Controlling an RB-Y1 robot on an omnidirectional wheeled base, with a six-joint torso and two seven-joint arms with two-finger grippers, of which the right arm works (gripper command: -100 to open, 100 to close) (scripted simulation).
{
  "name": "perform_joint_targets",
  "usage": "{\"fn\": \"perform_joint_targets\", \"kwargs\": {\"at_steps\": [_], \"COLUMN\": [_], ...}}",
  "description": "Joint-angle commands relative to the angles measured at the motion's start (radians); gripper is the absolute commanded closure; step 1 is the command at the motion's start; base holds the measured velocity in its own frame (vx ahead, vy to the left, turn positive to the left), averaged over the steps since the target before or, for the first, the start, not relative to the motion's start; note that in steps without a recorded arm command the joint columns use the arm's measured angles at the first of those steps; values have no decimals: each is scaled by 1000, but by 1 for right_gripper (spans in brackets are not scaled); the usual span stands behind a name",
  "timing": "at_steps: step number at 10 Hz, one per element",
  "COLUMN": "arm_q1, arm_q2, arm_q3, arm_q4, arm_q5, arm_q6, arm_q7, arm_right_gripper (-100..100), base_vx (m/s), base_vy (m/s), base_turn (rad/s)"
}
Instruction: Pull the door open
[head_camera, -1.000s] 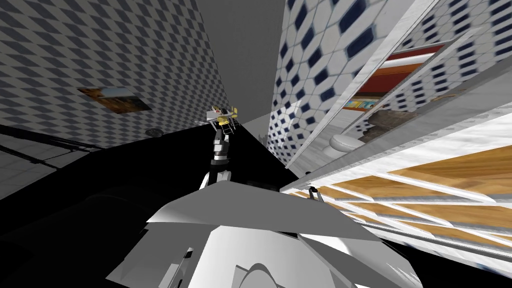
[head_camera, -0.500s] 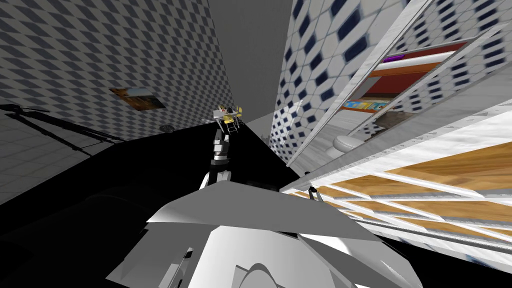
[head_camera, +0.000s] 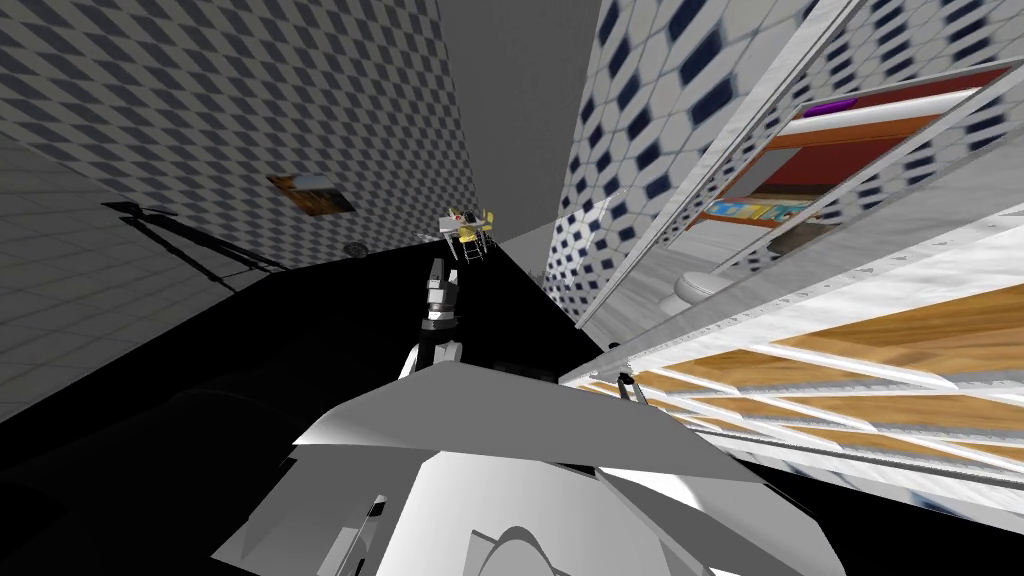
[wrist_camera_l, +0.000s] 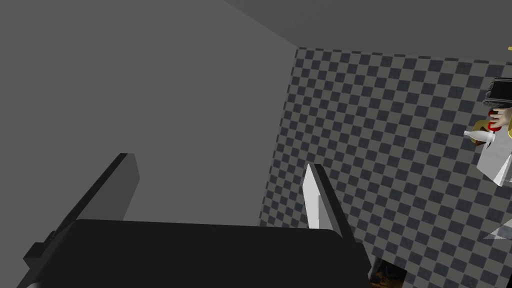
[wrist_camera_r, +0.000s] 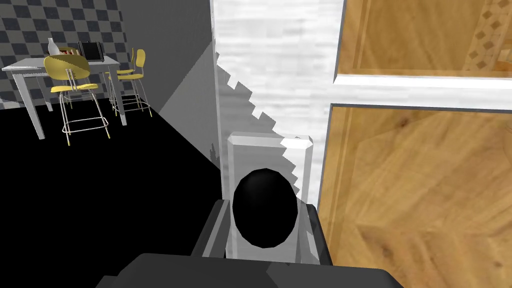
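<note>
The door (head_camera: 860, 365), wood panels in a white frame, stands swung away from its frame on my right. Its round black knob (wrist_camera_r: 264, 209) sits on a light grey plate (wrist_camera_r: 270, 147) at the door's white edge. My right gripper (wrist_camera_r: 264, 235) is shut on the knob, one finger pressing each side; in the head view it shows small at the door's near corner (head_camera: 627, 384). My left arm (head_camera: 440, 305) reaches straight ahead, away from the door. The left gripper (wrist_camera_l: 217, 192) is open and holds nothing.
Through the doorway I see a tiled room with a white toilet (head_camera: 700, 287) and red shelves (head_camera: 840, 150). A white table (wrist_camera_r: 30, 67) with yellow chairs (wrist_camera_r: 75, 82) stands far ahead by the checked wall. A black area lies ahead of the door's edge.
The whole head view has swung: the wall picture and the far table drifted right, so I have turned. The door and my right gripper on the knob keep their place against me.
</note>
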Motion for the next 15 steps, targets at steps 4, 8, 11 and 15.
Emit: {"fn": "perform_joint_targets", "kwargs": {"at_steps": [4,8,11,15], "arm_q1": [-13,-11,7,-19], "arm_q2": [-11,-15,-10,-7], "arm_q3": [9,5,-4,-11], "arm_q4": [27,45,46,50], "arm_q5": [9,5,-3,-11], "arm_q6": [-19,-39,-54,-30], "arm_q7": [-15,-20,-17,-12], "arm_right_gripper": [100,-100,-100,-100], "base_vx": [-171,-203,-206,104], "base_vy": [-20,-25,72,5], "base_turn": [93,84,-118,33]}}
